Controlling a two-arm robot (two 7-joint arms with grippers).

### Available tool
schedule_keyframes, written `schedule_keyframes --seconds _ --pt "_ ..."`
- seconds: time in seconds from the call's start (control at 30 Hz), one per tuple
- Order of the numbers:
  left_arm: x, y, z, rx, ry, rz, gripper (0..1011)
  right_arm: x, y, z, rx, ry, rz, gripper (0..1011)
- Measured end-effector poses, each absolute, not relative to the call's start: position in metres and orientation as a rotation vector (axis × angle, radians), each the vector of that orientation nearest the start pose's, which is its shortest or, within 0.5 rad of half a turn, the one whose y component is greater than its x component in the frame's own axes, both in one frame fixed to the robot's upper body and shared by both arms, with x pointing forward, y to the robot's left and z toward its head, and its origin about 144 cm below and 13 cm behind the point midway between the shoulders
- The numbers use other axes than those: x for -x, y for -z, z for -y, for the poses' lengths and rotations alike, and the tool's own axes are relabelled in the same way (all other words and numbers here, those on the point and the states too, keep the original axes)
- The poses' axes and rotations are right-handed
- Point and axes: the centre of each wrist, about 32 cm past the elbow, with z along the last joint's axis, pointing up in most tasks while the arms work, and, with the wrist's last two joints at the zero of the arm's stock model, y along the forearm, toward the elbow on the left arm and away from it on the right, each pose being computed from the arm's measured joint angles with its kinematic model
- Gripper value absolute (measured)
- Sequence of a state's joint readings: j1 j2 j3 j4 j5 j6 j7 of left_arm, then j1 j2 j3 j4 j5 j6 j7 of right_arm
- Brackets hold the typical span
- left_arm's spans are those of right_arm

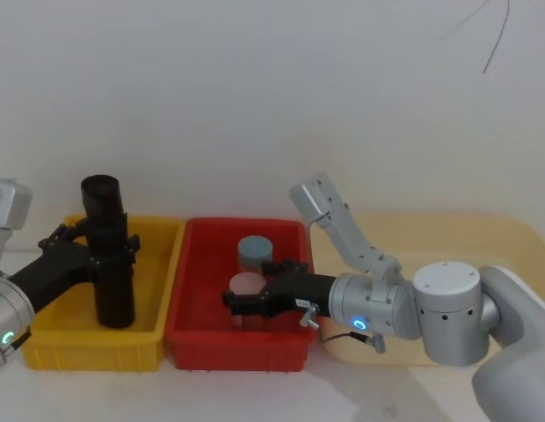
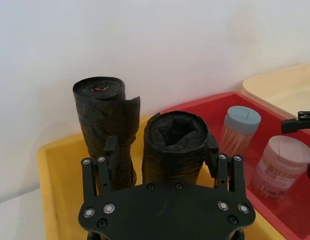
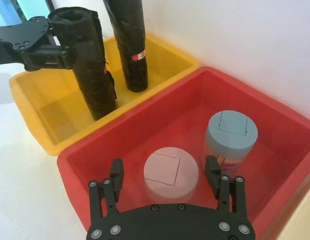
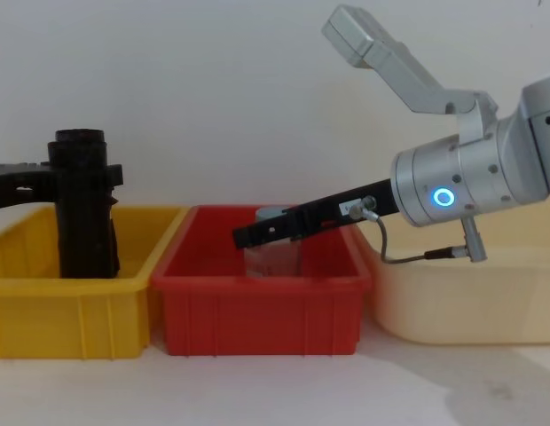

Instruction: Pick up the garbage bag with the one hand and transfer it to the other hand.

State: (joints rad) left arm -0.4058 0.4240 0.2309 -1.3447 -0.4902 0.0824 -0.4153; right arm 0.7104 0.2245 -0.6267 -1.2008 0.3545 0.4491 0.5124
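Matte black film, tightly rolled into a tall cylinder: the garbage bag (image 2: 176,150) is found standing on end in the yellow bin (image 1: 88,350), its top well above the rim and its foot judged to be resting on the bin floor. Just beside it, nearer the wall, a second black roll (image 3: 131,45) bearing a small red mark is stood; it is not the item wanted. The left hand (image 2: 161,142), on the green-ringed arm, is set around the upper part of the bag with its fingers (image 2: 111,150) apart. One finger is seen against the bag's side and the other is slipped between the two rolls with a gap showing to the bag, so no clamp is recorded. The right hand (image 3: 164,165), on the blue-ringed arm, is held low over the adjoining red bin (image 1: 237,352), fingers spread to either side of a pink-lidded jar (image 3: 171,170) and holding nothing. A blue-lidded jar (image 3: 231,131) is stood just beside that one. A cream tray (image 4: 488,302) is placed to the right on the white surface (image 1: 255,396). Step in hand, as judged: the pick-up, at the point of closing. Next called for: the left fingers to be shut squarely on the plain roll without the marked one being caught, then a straight lift clear of the bin. The right hand is then to be brought away from the red bin to meet it.
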Motion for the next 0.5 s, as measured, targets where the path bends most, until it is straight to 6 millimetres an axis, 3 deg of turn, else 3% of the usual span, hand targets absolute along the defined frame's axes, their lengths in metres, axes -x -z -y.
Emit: schedule_keyframes --seconds 0.5 --pt "-0.5611 -1.2252 -0.3134 0.022 -1.042 0.009 1002 -0.6117 -1.2572 0.1450 0.373 0.623 -0.099 1002"
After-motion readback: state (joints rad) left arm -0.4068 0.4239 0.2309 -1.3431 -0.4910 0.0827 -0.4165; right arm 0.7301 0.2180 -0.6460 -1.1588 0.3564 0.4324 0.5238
